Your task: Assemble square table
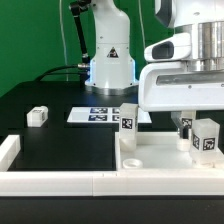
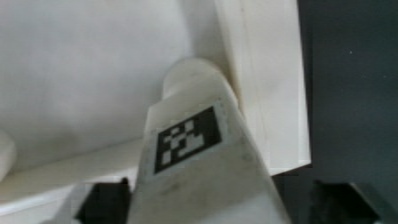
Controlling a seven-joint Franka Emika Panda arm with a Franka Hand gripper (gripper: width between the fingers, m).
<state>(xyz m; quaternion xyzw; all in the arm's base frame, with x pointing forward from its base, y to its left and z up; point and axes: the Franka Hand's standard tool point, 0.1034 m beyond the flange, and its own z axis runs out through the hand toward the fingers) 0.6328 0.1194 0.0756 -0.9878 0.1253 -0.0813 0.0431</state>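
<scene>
**Exterior view.** The slab [image 1: 165,165] lies at the exterior view's right on the black table [image 1: 60,150], rimmed face up like a shallow tray. It is white moulded plastic, smooth and slightly glossy. The left leg [image 1: 128,117] stands upright at the slab's far corner, and the right leg [image 1: 205,136] stands upright near the right edge. Both are short blocks carrying black-and-white tags. The loose leg [image 1: 37,116] lies well apart on the table. The marker board [image 1: 100,114] lies flat behind, and the border rail [image 1: 60,184] runs along the front. The gripper [image 1: 185,120] hangs low over the slab astride the right leg. What sits under it can be seen here.

**Wrist view.** The straddled leg [image 2: 192,140] rises between the fingers [image 2: 111,200], tag face toward the camera, with a rounded lower end and flat sides. The jaws stand apart, one on each side, and a dark sliver of gap shows at both, so there is no clamp. Behind the leg are the slab floor [image 2: 89,60] and its raised rim [image 2: 267,70].

**Handling, my judgement.** The leg looks light, rigid and hollow, and the smooth plastic is likely slippery. Take it on the two flat sides, squarely and low enough to stop it tilting. The slab is stiff but could slide easily on the table.
</scene>
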